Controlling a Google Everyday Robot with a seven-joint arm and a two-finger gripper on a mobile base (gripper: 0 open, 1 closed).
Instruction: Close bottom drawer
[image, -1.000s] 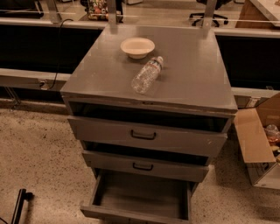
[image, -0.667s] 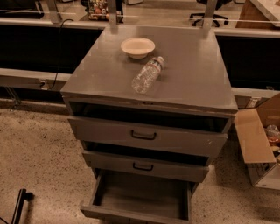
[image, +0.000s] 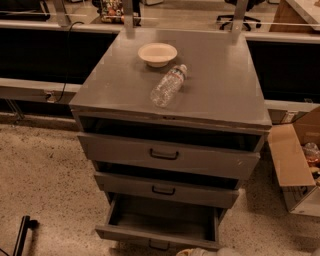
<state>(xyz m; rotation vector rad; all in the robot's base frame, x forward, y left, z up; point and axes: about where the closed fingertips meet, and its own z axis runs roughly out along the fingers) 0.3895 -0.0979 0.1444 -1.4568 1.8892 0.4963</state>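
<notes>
The bottom drawer (image: 131, 234) of the grey metal cabinet (image: 220, 85) is pulled far out, showing its plain grey inside. Its small black handle (image: 159, 246) sits on the short front panel near the lower edge of the view. The middle drawer (image: 200, 195) and the top drawer (image: 210, 160) stand slightly ajar above it. My gripper (image: 200, 252) shows only as a pale shape at the bottom edge, just in front of the bottom drawer's front and right of its handle.
A white bowl (image: 157, 54) and a clear plastic bottle (image: 168, 85) lying on its side rest on the cabinet top. An open cardboard box (image: 295, 165) stands on the floor to the right. A black bar (image: 22, 235) stands at the lower left. Speckled floor lies to the left.
The pale shape of my gripper has come into view at the bottom edge in front of the bottom drawer. The bottom drawer has moved in a little; the upper two drawers, bowl and bottle have not moved.
</notes>
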